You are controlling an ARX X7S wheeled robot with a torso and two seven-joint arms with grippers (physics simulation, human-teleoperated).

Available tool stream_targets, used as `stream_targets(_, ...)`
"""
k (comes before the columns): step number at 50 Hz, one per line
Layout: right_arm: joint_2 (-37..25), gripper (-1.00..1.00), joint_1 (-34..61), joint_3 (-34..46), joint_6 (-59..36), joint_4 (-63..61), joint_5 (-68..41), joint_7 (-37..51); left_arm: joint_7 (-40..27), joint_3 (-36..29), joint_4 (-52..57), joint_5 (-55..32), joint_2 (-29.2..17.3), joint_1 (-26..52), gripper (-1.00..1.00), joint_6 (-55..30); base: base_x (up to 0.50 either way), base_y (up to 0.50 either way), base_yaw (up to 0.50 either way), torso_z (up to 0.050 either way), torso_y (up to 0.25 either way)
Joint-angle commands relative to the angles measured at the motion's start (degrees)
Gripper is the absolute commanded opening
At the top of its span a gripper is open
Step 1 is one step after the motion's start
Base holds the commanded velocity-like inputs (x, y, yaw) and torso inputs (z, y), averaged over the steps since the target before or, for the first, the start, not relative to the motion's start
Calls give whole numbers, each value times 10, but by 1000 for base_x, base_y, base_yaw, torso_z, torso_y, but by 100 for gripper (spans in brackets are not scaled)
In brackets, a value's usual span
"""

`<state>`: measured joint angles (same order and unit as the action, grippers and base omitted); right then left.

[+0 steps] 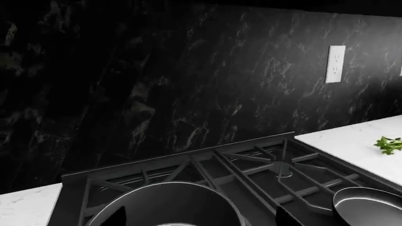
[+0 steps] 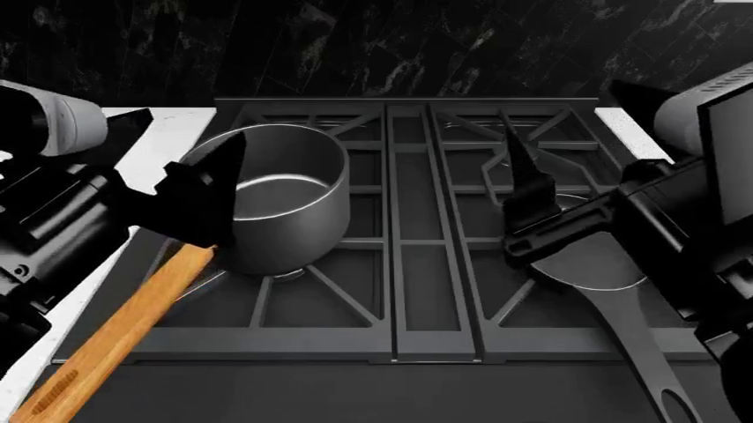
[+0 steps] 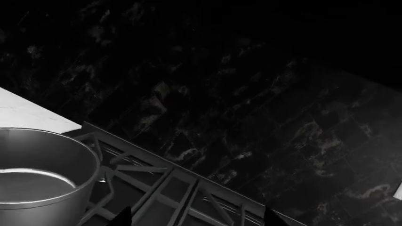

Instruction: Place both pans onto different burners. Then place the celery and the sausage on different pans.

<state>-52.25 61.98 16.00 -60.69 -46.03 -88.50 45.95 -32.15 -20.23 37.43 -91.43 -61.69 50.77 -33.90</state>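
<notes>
Both pans are sitting on separate burners; the left gripper (image 2: 206, 207) and right gripper (image 2: 530, 207) are hanging open and empty, so reaching right for the celery (image 1: 389, 144) should come next.

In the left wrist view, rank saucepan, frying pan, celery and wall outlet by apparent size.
1. Saucepan, cut off by the frame edge.
2. Frying pan, also cut off.
3. Outlet and celery look similar; the celery is only partly in frame, so no ranking between them.
</notes>
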Motion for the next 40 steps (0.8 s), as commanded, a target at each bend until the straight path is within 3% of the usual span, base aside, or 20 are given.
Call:
stream_targets(1, 1, 100, 37, -6, 1, -8, -34, 11, -5, -4, 8, 20, 15, 4, 100, 2, 94, -500, 0, 0, 0)
stream_targets(40, -14, 100, 7, -22, 30, -22, -46, 20, -18, 15, 53, -20, -2, 30, 100, -1, 82, -500, 0, 0, 0)
